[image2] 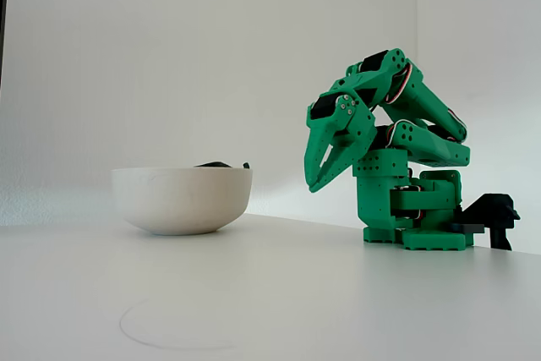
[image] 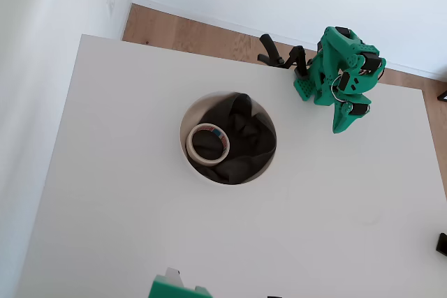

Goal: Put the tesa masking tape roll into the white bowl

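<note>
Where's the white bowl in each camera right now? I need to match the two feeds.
Overhead view: white bowl at table centre, tape roll lying inside on dark cloth.
Fixed view: bowl left of centre.
Shared landmark: green arm, right of the bowl in both.

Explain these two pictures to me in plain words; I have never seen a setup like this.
The green machine is a small robot arm bolted to a white table. At its tip is a two-finger gripper, which holds nothing; the fingers look nearly together. One picture is taken from above, looking straight down; the other from table height, at the side. On the table stands a white bowl lined with dark cloth. From above, a roll of masking tape lies inside the bowl on that cloth. The arm is folded back, apart from the bowl.
</note>
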